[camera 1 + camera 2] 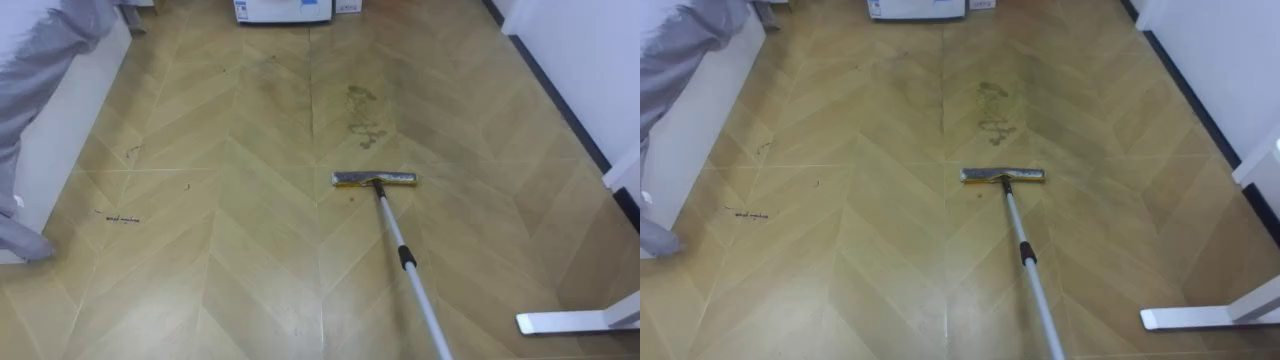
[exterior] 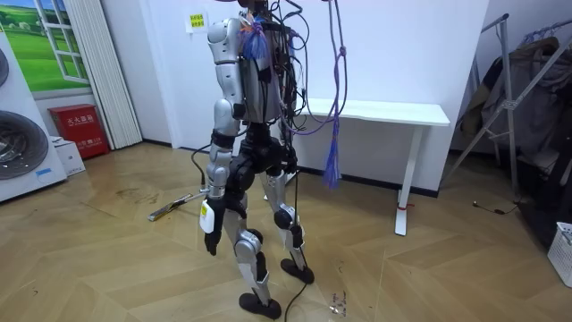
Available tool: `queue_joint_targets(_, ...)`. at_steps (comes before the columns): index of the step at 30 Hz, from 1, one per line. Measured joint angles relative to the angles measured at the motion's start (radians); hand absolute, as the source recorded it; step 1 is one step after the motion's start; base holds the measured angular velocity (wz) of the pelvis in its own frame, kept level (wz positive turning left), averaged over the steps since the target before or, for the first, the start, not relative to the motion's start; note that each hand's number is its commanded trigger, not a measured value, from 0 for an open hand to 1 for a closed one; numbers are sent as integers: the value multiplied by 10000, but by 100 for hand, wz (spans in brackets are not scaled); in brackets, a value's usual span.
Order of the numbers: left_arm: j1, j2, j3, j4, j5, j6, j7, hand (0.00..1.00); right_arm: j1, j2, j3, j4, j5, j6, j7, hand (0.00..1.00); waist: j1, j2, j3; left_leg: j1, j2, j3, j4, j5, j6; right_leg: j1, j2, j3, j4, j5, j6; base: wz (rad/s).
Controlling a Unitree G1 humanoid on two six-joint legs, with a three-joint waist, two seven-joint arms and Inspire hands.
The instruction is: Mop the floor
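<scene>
A flat mop lies with its yellow-grey head [image 1: 374, 180] on the wooden floor, just short of a greyish smear of dirt [image 1: 362, 115]. Its silver handle [image 1: 405, 255] slants from the head down to the view's bottom edge, right of centre. In the room view I stand facing the room view's left. The mop head [image 2: 161, 213] rests on the floor ahead of me, and its handle rises to hip height and passes behind my left forearm. My left hand [image 2: 210, 236] hangs low beside my thigh.
A white cabinet draped with grey cloth [image 1: 40, 130] lines the left. A white appliance [image 1: 283, 10] stands ahead. On the right are a wall with a dark skirting [image 1: 570, 110] and a white table foot [image 1: 575, 322]. Small dark marks [image 1: 122, 219] dot the floor.
</scene>
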Motion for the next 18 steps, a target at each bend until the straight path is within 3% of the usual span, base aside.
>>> queue_joint_targets(10,-17,3,-7,69,-19,-24,-202,0,-19,-4,0,21,53,0,3,100,0,16,4,0,-1,-38,4,0,0,6,2,57,-14,0,0,0)
queue_joint_targets(18,-27,171,14,48,-16,-141,-305,0,-16,-54,-11,12,86,0,89,100,-3,65,5,-11,5,-35,2,-1,-1,-15,2,49,6,0,0,0)
